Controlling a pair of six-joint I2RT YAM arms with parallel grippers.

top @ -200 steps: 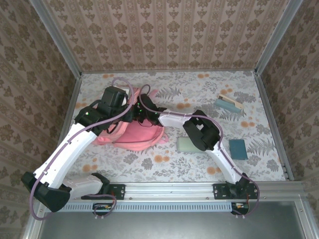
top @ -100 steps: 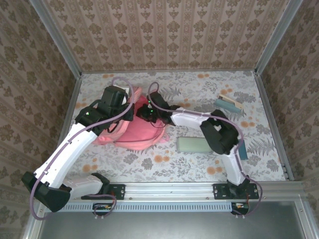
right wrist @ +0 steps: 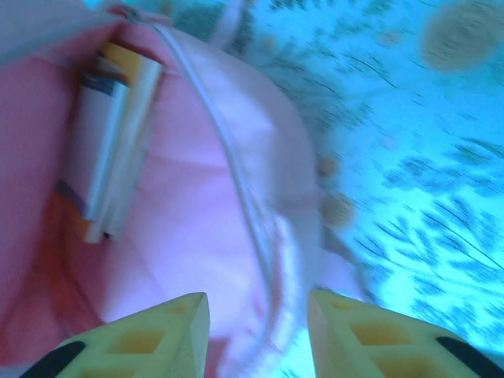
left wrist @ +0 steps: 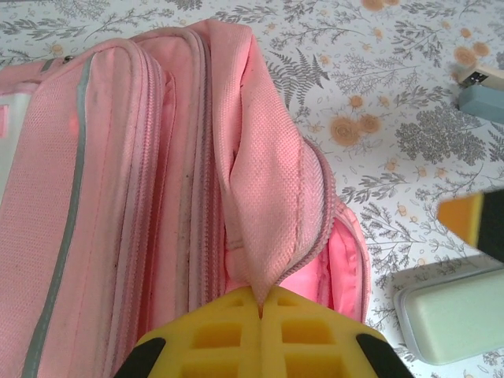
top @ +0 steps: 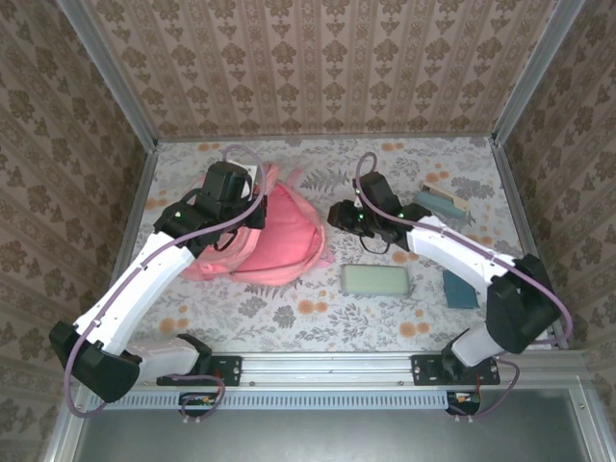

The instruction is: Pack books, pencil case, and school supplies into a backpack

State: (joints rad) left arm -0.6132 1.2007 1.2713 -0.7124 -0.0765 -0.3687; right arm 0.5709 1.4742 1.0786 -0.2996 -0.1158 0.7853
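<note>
The pink backpack [top: 279, 241] lies left of centre, its main opening facing right. My left gripper [top: 255, 214] is shut on the backpack's top flap [left wrist: 264, 197] and holds it raised, the yellow fingertips [left wrist: 228, 331] pinched on the fabric. My right gripper [top: 334, 214] hangs open just right of the opening, nothing between its fingers [right wrist: 161, 331]. Books [right wrist: 106, 150], one yellow-orange, show edge-on inside the backpack [right wrist: 197, 220]. The mint-green pencil case [top: 375, 279] lies on the table, also in the left wrist view [left wrist: 453, 311]. A navy book [top: 460, 289] lies at the right.
School supplies, a teal piece with a whitish pad [top: 443, 199], rest at the back right and show in the left wrist view [left wrist: 482, 90]. The floral tabletop [top: 404, 164] is walled by patterned panels. My right forearm [top: 462, 252] crosses above the navy book.
My right gripper has drawn back out of the backpack toward the right and opened, leaving the books inside. The left gripper has kept its hold on the flap.
</note>
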